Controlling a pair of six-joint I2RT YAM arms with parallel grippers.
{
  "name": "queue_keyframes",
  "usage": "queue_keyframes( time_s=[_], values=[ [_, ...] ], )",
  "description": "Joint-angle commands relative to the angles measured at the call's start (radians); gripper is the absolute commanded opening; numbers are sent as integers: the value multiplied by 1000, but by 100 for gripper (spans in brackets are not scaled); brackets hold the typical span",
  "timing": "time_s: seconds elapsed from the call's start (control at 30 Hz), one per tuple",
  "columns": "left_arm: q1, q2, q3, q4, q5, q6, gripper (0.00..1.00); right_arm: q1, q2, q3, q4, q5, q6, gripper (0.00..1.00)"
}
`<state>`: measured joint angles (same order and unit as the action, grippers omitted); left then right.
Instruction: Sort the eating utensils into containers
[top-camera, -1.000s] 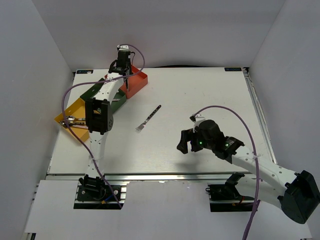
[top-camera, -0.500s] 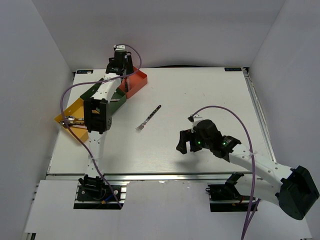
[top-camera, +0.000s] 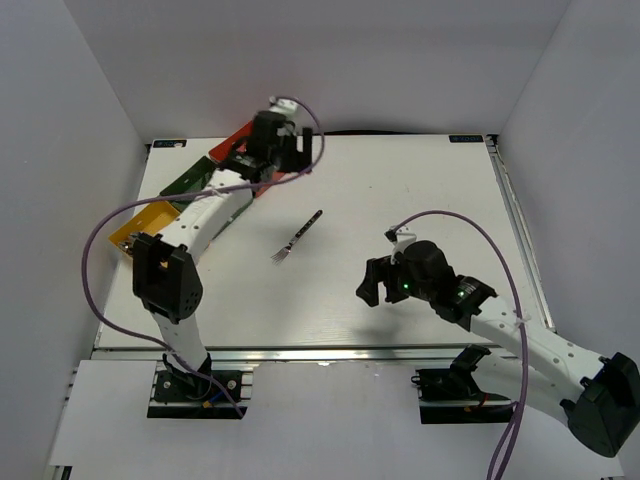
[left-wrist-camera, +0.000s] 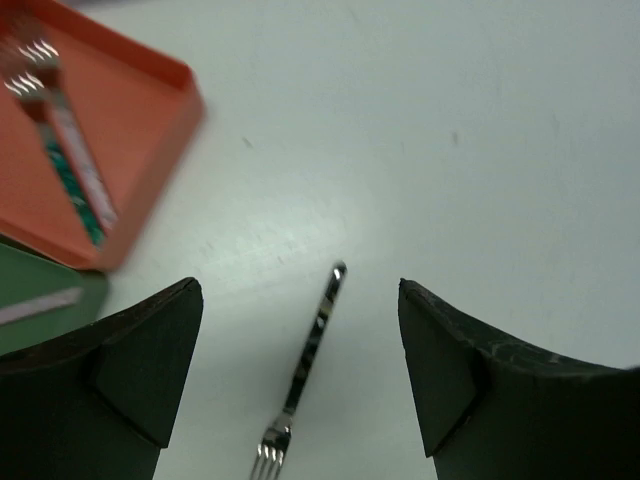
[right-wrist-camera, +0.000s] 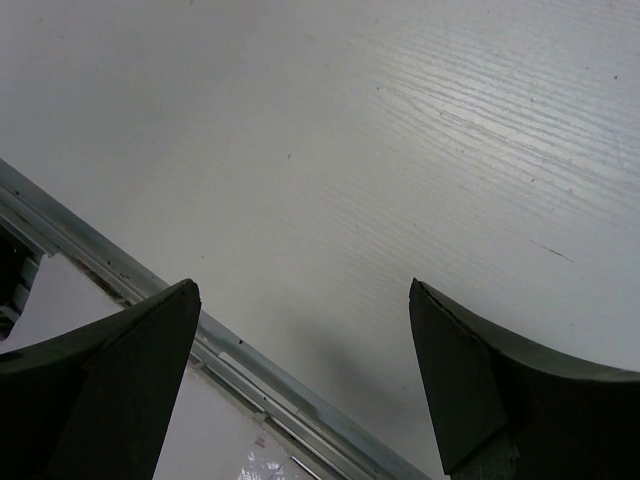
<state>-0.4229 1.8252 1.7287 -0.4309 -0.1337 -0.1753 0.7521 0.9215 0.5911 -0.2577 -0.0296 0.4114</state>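
A single fork (top-camera: 297, 236) lay loose on the white surface (top-camera: 420, 190), the only utensil seen outside the trays, so the sorting looked close to finished. At the far left corner, the red-orange tray (left-wrist-camera: 135, 110) already held at least two forks (left-wrist-camera: 62, 135), one with a teal handle. The dark green tray (left-wrist-camera: 40, 285) beside it showed a pale silver piece (left-wrist-camera: 38, 306) too blurred to name, and the contents of the yellow tray (top-camera: 140, 222) could not be made out. The loose fork's long axis ran diagonally across the middle of the surface, with the tines pointing toward the near left and the handle toward the far right. The left pincer (left-wrist-camera: 298, 295) hung wide and empty above the fork's handle end, just beside the red-orange tray. The right pincer (right-wrist-camera: 300, 290), also wide and empty, hovered near the front edge, well apart from the fork.
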Motion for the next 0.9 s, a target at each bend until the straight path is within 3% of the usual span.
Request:
queue_keyframes(
  time_s=[0.0,0.23,0.37,0.47,0.6,0.77,0.87],
  values=[
    [-59,91,-136,-126,83,37,87,-5,-48,10,-47,2,6,89],
    [-109,114,-285,-14,43,3,82,-5,-162,-31,-90,4,27,89],
    [-108,143,-291,35,-15,-12,85,-5,-196,-43,-107,-15,43,89],
    [-99,190,-278,50,19,-27,83,-7,-222,-50,-113,-21,44,89],
    [-99,244,-277,49,74,-42,68,-7,-240,-34,-150,0,33,89],
    [-100,259,-325,66,98,-62,58,-5,-260,-28,-155,4,32,89],
    [-111,250,-345,41,91,-72,29,-5,-265,-31,-147,-3,38,89]
  ],
)
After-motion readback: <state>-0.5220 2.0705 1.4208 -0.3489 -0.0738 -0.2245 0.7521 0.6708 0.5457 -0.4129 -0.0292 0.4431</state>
